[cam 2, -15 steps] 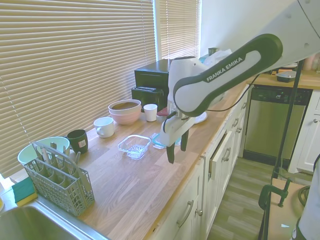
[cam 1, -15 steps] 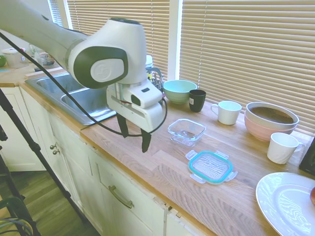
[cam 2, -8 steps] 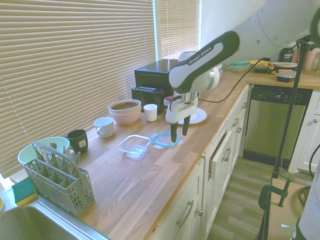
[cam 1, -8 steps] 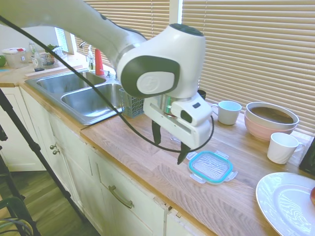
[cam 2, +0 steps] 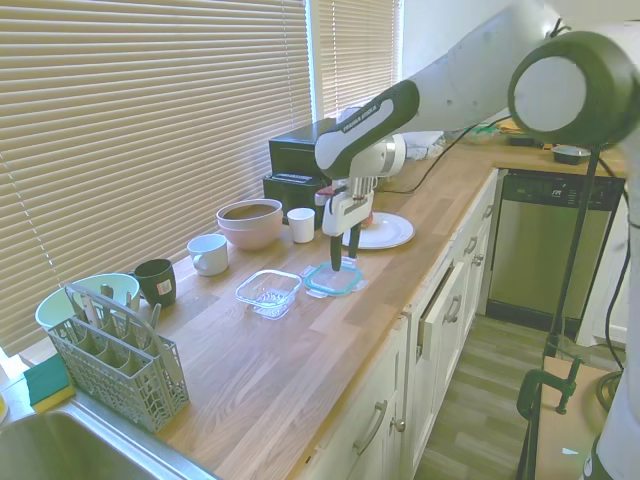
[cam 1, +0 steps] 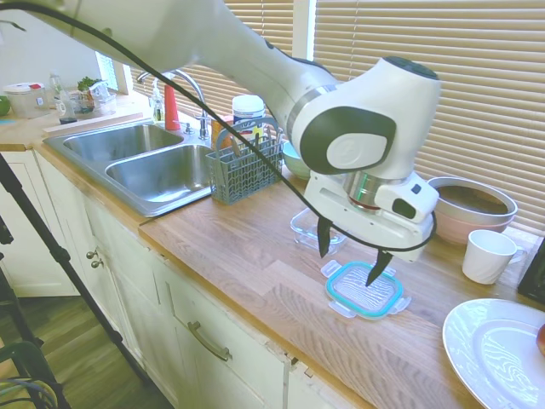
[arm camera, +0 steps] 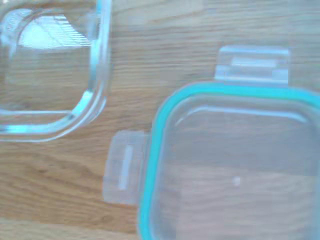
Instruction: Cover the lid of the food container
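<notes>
First exterior looks along the counter [cam 1: 255, 256] from the sink end; second looks back from the opposite end. Wrist camera stares straight down, close; all share the lid [cam 1: 364, 289].

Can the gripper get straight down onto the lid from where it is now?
Probably yes. The gripper hangs open just above the lid, which lies flat on the counter with nothing on it; the food container sits apart beside it.
</notes>
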Motion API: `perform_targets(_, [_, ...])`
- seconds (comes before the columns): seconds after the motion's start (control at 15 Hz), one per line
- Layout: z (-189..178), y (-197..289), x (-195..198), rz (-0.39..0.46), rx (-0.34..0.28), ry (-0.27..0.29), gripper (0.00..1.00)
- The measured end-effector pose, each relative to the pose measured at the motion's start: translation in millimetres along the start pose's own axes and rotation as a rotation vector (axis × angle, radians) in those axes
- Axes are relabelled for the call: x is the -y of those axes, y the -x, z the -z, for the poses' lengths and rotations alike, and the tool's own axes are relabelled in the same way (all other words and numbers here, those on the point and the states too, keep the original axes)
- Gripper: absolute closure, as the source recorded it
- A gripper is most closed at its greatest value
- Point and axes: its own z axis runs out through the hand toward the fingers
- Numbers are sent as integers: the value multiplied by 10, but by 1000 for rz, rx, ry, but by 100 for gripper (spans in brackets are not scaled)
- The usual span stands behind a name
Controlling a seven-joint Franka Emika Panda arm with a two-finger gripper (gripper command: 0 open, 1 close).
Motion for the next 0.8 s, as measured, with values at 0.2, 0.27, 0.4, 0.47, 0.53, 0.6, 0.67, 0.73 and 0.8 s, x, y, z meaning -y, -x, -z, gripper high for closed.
perform_targets(0.2, [-22, -312, -152, 15, 1, 12, 0])
perform_targets(0.27, [-35, -395, -201, 16, 2, 11, 0])
perform_targets(0.4, [-88, -517, -261, 24, 1, 11, 0])
perform_targets(0.47, [-129, -566, -266, 26, 4, 8, 0])
perform_targets(0.53, [-176, -607, -271, 26, 13, 6, 0])
perform_targets(0.6, [-225, -645, -280, 25, 21, 4, 0])
perform_targets(0.67, [-273, -678, -283, 22, 29, -3, 0])
perform_targets(0.73, [-319, -706, -277, 19, 40, -12, 0])
perform_targets(0.8, [-353, -730, -268, 16, 51, -19, 0])
